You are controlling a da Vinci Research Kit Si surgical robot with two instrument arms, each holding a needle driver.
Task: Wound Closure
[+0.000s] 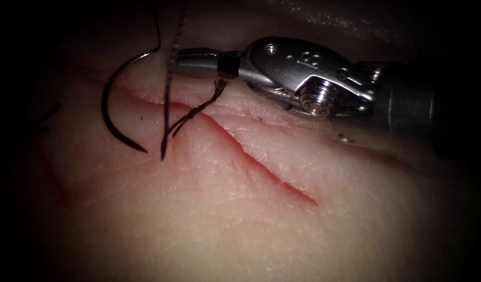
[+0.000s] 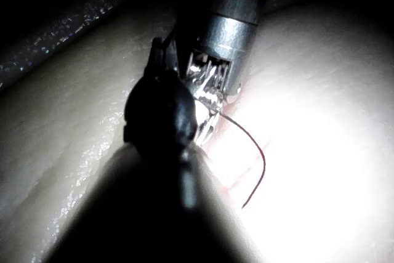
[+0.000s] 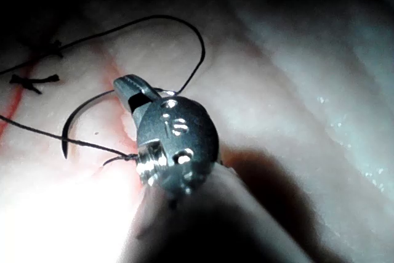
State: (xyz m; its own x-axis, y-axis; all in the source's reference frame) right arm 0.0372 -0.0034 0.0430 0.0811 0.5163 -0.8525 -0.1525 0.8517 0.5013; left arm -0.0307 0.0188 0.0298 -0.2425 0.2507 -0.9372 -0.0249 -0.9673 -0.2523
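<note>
Needle [image 1: 109, 107] lies free on the tissue [image 1: 209, 209], left of the cut [image 1: 261, 167]. Your right tool [image 1: 199, 61] has its jaws shut on nothing, beside the thread [image 1: 170, 78].

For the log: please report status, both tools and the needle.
Right tool jaws shut, empty. Needle free, lying on tissue left of cut. Knot's cut ends at cut.

Lit from the endoscope's side, with the tissue [image 1: 209, 209] bright mid-frame and fading to black at every edge. Small glints on the right tool [image 1: 180, 57], soft shadow beneath it, thread [image 1: 170, 78] dark against the lit surface. Harshly lit in the 2 wrist views: white glare washing out tissue, left tool [image 2: 163, 66] in black silhouette, deep shadow around.
</note>
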